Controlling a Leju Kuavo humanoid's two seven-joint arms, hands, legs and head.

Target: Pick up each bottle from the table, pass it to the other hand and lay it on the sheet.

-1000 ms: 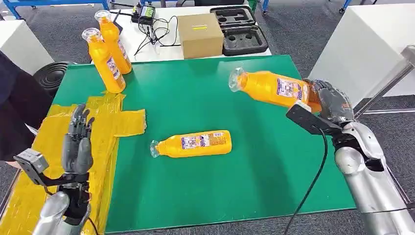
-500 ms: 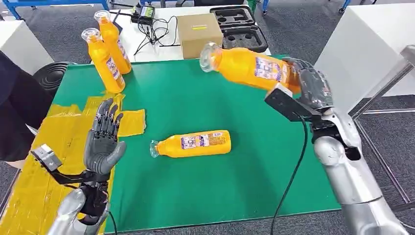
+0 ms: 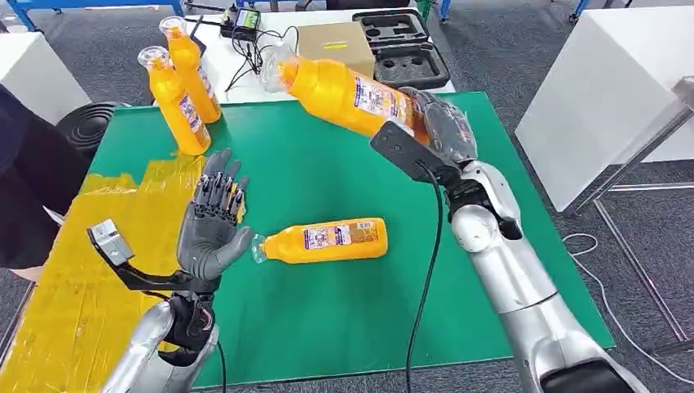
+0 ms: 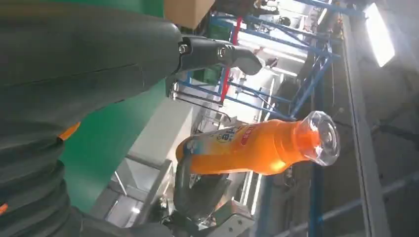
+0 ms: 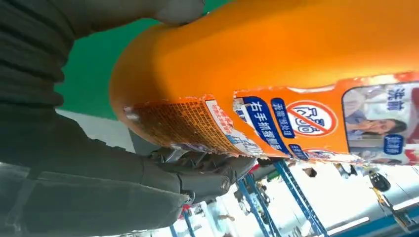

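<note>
Bottle (image 5: 276, 54) label reads 右手, gripped by right hand (image 3: 446, 131) fingers (image 5: 207, 173).

Four orange bottles (image 3: 326, 241), one cardboard box (image 3: 334, 37), one black moulded tray (image 3: 405, 45), seemingly one yellow sheet (image 3: 90, 254)

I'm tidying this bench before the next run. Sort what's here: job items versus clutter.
Job items:
- held bottle, gripped by the right hand
- lying bottle on the green mat
- two standing bottles
- yellow sheet
- left hand, holding nothing

Clutter:
- cardboard box
- black foam tray
- cables and charger
</note>
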